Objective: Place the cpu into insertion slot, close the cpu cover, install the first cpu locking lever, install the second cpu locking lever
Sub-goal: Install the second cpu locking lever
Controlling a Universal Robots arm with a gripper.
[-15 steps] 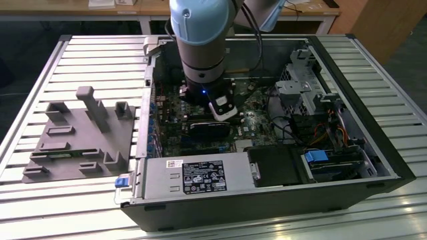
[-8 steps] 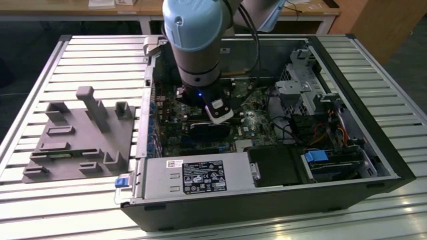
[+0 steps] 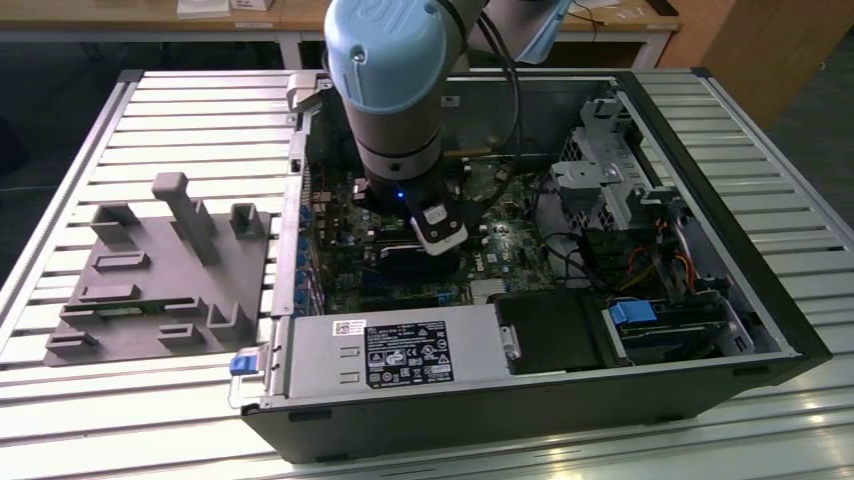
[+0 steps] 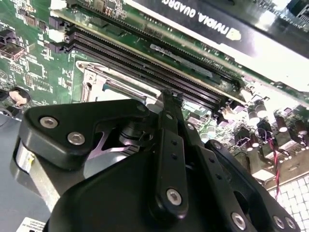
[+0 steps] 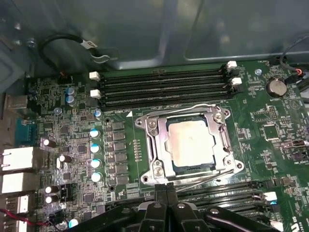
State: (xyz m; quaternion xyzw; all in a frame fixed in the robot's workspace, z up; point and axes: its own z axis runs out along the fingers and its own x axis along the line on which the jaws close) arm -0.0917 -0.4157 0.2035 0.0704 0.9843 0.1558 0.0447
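In the first wrist view the cpu (image 5: 190,145) lies flat in the insertion slot (image 5: 228,162) on the green board, silvery top up. The cpu cover (image 5: 157,140) is down around it, framing the chip. One thin wire locking lever (image 5: 193,107) runs along one side of the socket and another locking lever (image 5: 205,182) along the opposite side. My gripper (image 5: 166,187) is shut, fingertips together at the socket's edge beside that second lever; whether they touch it I cannot tell. In the second wrist view the black fingers (image 4: 166,116) point at the socket's silver rim (image 4: 96,77).
Long black memory slots (image 5: 164,87) flank the socket on both sides. A graphics card (image 4: 203,24) stands close by. The arm (image 3: 394,100) reaches into the open computer case (image 3: 747,300); a power supply (image 3: 400,355), a drive cage (image 3: 601,180) and cables are inside. A grey fixture (image 3: 160,280) lies outside.
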